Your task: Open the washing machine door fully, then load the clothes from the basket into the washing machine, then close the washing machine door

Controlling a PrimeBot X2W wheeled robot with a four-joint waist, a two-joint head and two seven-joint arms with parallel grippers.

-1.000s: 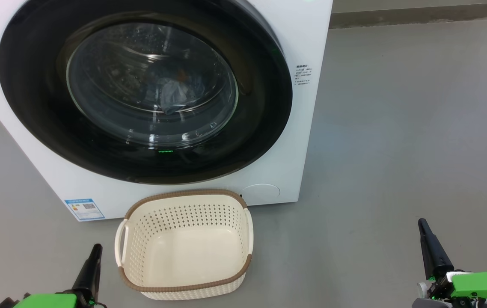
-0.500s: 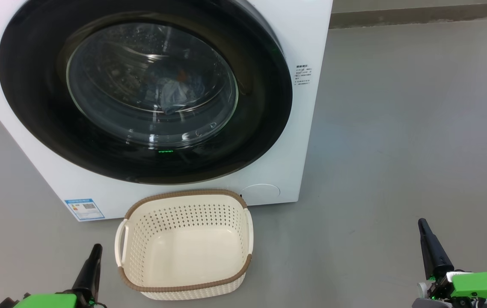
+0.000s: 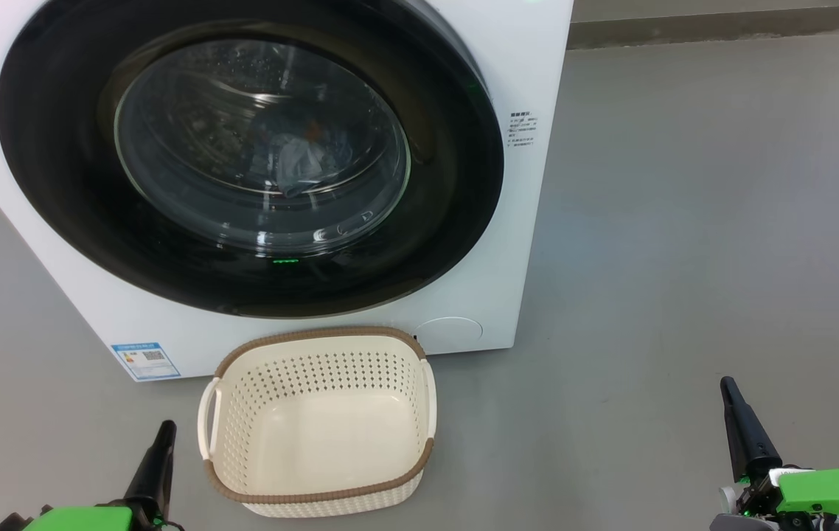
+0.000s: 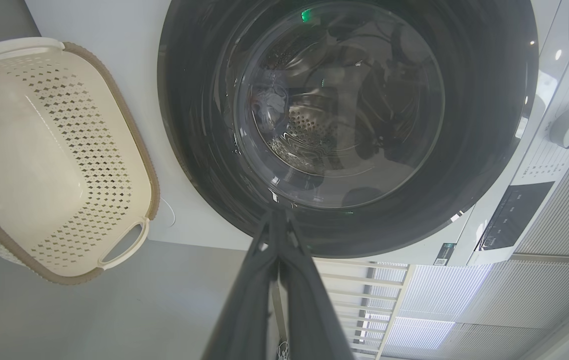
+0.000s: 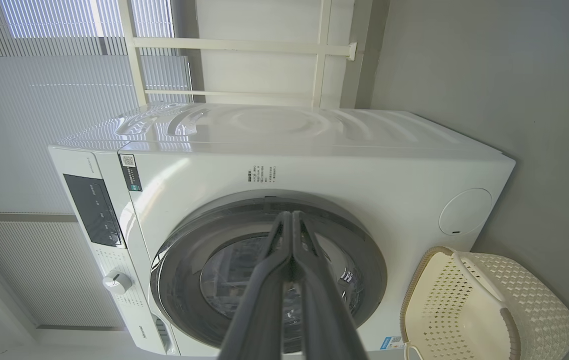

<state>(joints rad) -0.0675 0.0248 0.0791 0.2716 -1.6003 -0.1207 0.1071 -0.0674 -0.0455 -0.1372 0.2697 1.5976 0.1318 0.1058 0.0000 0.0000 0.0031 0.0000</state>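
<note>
The white washing machine point(image 3: 530, 66) stands on the floor with its black-rimmed round door point(image 3: 434, 243) flush against the front. Behind the door glass, light blue clothes point(image 3: 301, 158) with an orange spot lie in the drum. The cream basket point(image 3: 320, 424) sits in front of the machine with nothing in it. My left gripper point(image 3: 164, 431) is shut at the lower left, just left of the basket. My right gripper point(image 3: 728, 387) is shut at the lower right, well away from the machine. Each wrist view shows its own gripper, left point(image 4: 277, 215) and right point(image 5: 292, 216), pointing at the door.
Grey floor point(image 3: 685, 221) spreads to the right of the machine, up to a dark skirting at the wall. A blue label point(image 3: 145, 360) is stuck at the machine's lower left. The control panel and a knob point(image 5: 116, 283) show in the right wrist view.
</note>
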